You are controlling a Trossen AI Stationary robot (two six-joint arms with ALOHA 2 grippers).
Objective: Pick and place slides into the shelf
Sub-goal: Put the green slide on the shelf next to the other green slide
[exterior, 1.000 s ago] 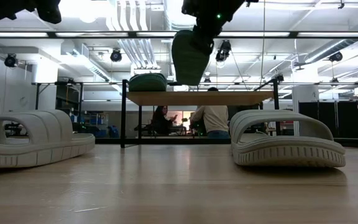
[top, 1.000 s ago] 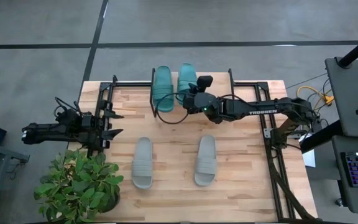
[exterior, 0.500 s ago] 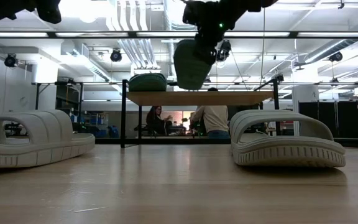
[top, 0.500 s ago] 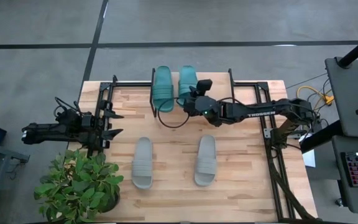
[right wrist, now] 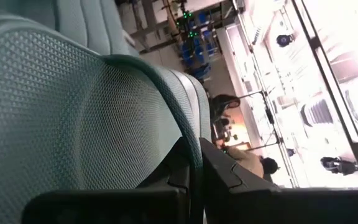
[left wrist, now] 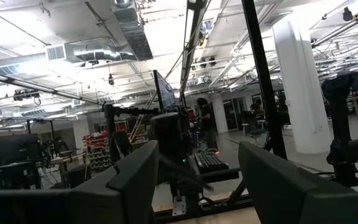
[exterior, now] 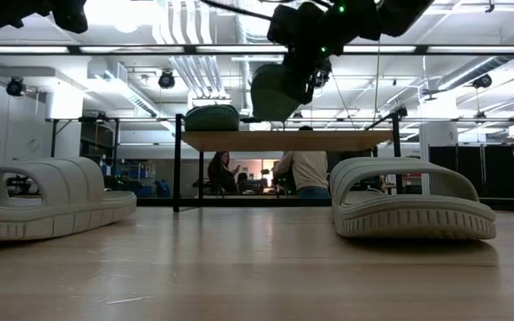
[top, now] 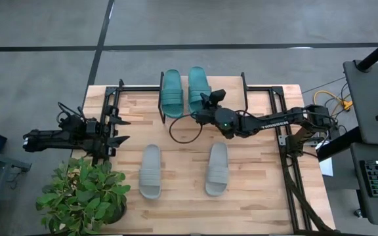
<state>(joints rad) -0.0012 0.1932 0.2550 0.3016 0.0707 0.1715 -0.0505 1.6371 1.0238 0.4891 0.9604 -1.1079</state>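
Two thin dark fingers (right wrist: 194, 171) of your right gripper (top: 205, 105) are pinched shut on the edge of the second teal slide (top: 198, 82); you can see the rim of its sole caught between them in the right wrist view, a grip by the near end that lets the heel lead toward the far side; in the low view that slide (exterior: 273, 91) hangs tilted just above the plank of the shelf (exterior: 284, 140), not yet resting on it as far as you can judge; the first teal slide (top: 171, 92) already lies on the shelf to its left, so the one you hold is being set down side by side with it, leaving the right part of the rack for the others; two grey slides wait on the table (top: 261, 196) nearer to you, one on the left (top: 150, 171) and one on the right (top: 217, 168), well apart from each other and from the shelf; your left gripper (top: 118, 130) waits at the left edge of the table with its fingers (left wrist: 142, 177) spread and nothing between them, just beyond a potted plant (top: 84, 195).
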